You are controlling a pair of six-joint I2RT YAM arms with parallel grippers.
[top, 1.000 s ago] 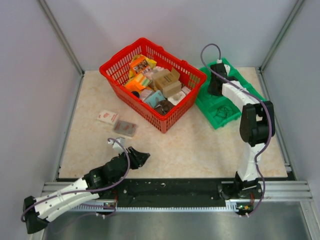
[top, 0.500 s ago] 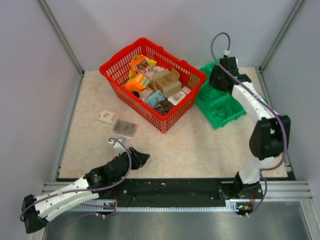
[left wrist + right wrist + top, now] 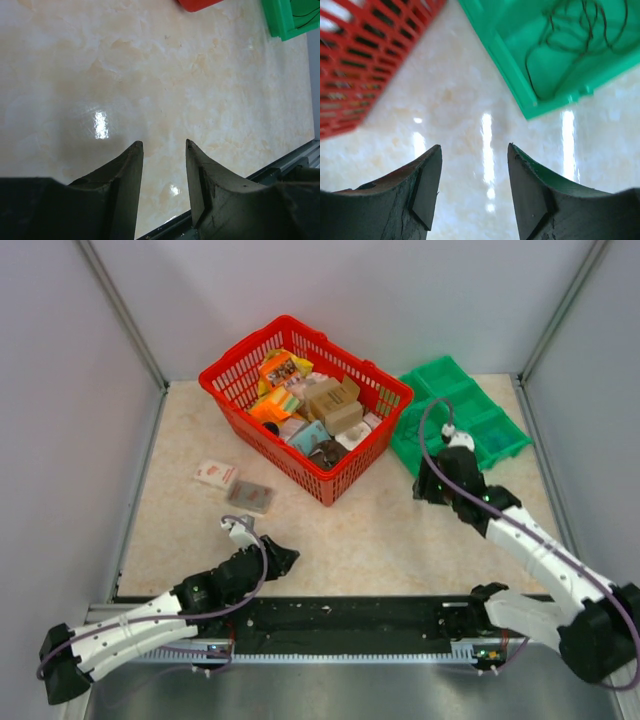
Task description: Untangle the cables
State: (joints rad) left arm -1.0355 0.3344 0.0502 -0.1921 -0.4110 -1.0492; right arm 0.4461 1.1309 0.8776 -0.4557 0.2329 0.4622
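Cables (image 3: 580, 37), thin dark limp wires, lay in separate loops inside a green plastic compartment tray (image 3: 505, 30). The right gripper (image 3: 474, 147) hung just beside it and the left gripper (image 3: 163, 143) well apart, both part-open and empty. Untangling looked finished.

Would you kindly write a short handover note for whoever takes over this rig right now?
Left pincer: open, empty, over the table.
Right pincer: open, empty, just short of the tray.
Cables: lying apart in two of the tray's compartments.
Done: cables separated.
To do: nothing left to pull apart.
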